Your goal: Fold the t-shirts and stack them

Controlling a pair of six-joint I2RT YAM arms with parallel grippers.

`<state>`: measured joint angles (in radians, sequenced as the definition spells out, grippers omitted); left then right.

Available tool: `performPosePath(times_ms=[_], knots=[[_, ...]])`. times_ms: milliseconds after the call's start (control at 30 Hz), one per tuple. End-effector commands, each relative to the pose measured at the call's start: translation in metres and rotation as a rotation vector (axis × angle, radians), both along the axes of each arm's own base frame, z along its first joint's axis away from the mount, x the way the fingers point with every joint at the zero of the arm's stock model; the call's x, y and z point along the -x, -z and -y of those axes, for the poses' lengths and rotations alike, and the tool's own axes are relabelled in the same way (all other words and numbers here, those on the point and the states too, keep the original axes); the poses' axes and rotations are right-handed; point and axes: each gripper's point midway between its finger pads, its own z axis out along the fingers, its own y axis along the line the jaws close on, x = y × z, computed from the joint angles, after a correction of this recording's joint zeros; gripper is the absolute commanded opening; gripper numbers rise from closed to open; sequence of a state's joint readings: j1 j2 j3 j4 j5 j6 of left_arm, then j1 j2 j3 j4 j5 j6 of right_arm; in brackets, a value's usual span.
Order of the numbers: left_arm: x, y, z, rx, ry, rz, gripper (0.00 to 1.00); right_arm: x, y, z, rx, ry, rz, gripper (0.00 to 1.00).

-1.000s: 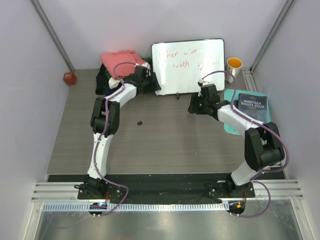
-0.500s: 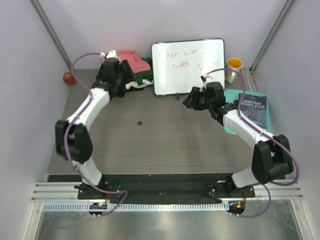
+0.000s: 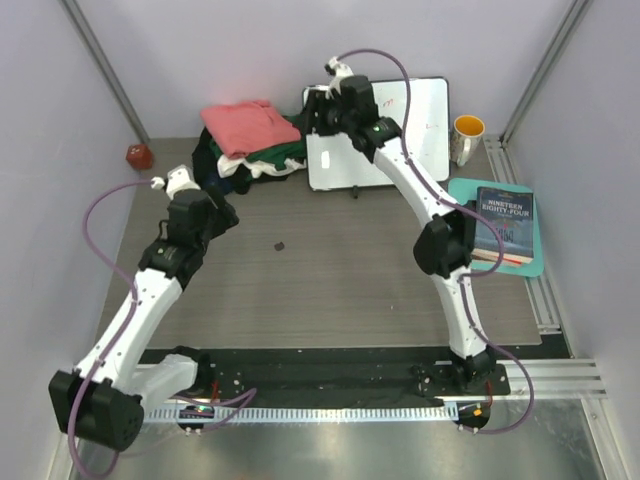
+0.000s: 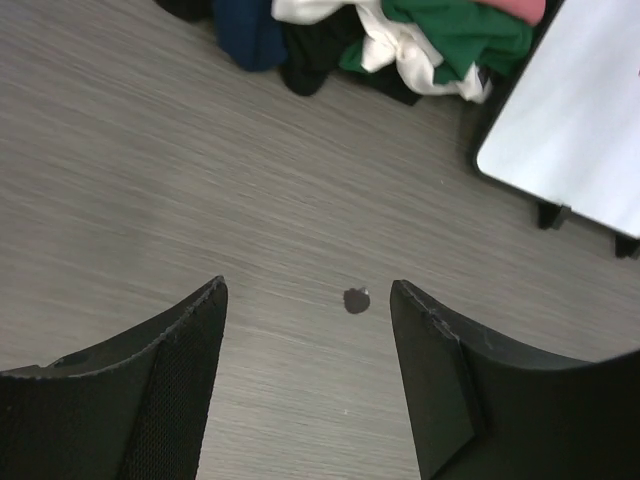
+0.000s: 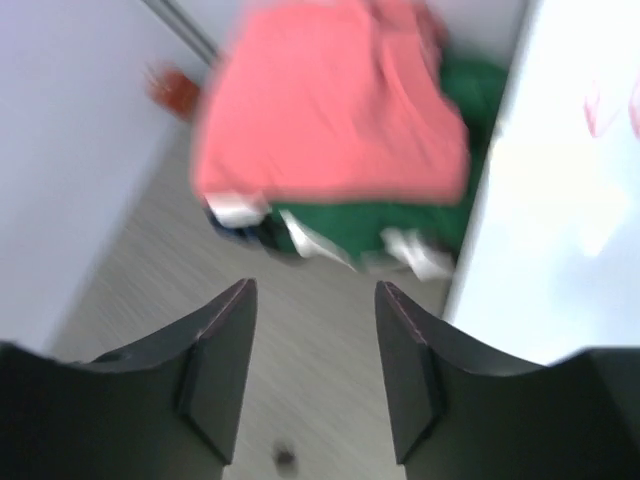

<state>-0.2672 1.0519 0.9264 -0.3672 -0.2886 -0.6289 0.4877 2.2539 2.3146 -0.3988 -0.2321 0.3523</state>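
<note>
The left fingers stand apart with nothing between them, over the desk near a small dark speck. The right fingers are also spread and empty, raised at the far side by the white board. The t-shirts lie heaped at the desk's far left, salmon-pink on top of green, white and black, just left of the board.
</note>
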Motion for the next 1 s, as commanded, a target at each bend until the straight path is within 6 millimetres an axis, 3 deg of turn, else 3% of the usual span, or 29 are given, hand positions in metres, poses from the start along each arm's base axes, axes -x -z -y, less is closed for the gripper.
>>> performPosePath(times_ms=[0,67,100,133,167,200,233,267,300,333,367,400,467,533,567,633,667,733,800,833,967], knots=[[0.025,-0.020,-0.043,-0.087,-0.156,0.076,0.68,0.000,-0.053,-0.027,-0.161,-0.085,0.013,0.62],[0.025,-0.032,-0.046,-0.057,-0.173,0.127,0.69,0.010,-0.064,-0.034,-0.208,-0.143,0.028,0.62],[0.023,-0.035,-0.047,-0.052,-0.181,0.136,0.69,0.012,-0.016,-0.036,-0.174,-0.143,-0.069,0.61],[0.020,-0.033,-0.047,-0.058,-0.188,0.129,0.69,0.017,-0.007,-0.036,-0.174,-0.151,-0.078,0.61],[0.017,-0.033,-0.049,-0.062,-0.198,0.125,0.69,0.026,-0.042,-0.033,-0.217,-0.167,0.013,0.61],[0.013,-0.033,-0.050,-0.063,-0.212,0.129,0.69,0.037,0.001,-0.031,-0.196,-0.175,-0.074,0.61],[0.006,-0.026,-0.050,-0.072,-0.225,0.105,0.69,0.044,0.001,-0.030,-0.208,-0.190,-0.070,0.62],[0.002,-0.022,-0.051,-0.072,-0.242,0.100,0.68,0.051,-0.015,-0.028,-0.237,-0.204,-0.027,0.61],[-0.006,-0.024,-0.051,-0.064,-0.251,0.115,0.68,0.064,0.007,-0.026,-0.235,-0.222,-0.087,0.61],[-0.012,-0.021,-0.050,-0.062,-0.257,0.113,0.67,0.071,0.011,-0.025,-0.242,-0.237,-0.104,0.61],[-0.020,-0.014,-0.049,-0.062,-0.262,0.099,0.67,0.078,-0.006,-0.025,-0.269,-0.257,-0.056,0.61],[-0.031,-0.019,-0.046,-0.048,-0.264,0.136,0.67,0.088,0.013,-0.022,-0.259,-0.265,-0.098,0.61],[-0.051,-0.010,-0.044,-0.053,-0.265,0.128,0.66,0.101,0.021,-0.018,-0.268,-0.277,-0.118,0.61],[-0.070,-0.019,-0.052,-0.018,-0.289,0.148,0.66,0.111,0.014,-0.013,-0.268,-0.291,-0.113,0.62],[-0.082,-0.003,-0.054,-0.018,-0.291,0.105,0.66,0.117,0.021,-0.012,-0.256,-0.300,-0.127,0.62],[-0.100,-0.005,-0.057,0.006,-0.282,0.124,0.65,0.127,0.014,-0.007,-0.250,-0.312,-0.129,0.61],[-0.107,-0.006,-0.056,0.007,-0.271,0.143,0.64,0.133,0.024,-0.004,-0.240,-0.317,-0.149,0.61],[-0.128,-0.012,-0.054,0.035,-0.245,0.194,0.64,0.146,0.014,0.002,-0.244,-0.326,-0.134,0.61],[-0.143,-0.006,-0.055,0.057,-0.224,0.182,0.65,0.156,0.026,0.009,-0.222,-0.316,-0.144,0.61],[-0.154,-0.020,-0.055,0.067,-0.215,0.212,0.66,0.161,0.020,0.014,-0.224,-0.311,-0.130,0.61],[-0.192,-0.020,-0.045,0.078,-0.140,0.185,0.68,0.172,0.040,0.021,-0.210,-0.310,-0.177,0.61]])
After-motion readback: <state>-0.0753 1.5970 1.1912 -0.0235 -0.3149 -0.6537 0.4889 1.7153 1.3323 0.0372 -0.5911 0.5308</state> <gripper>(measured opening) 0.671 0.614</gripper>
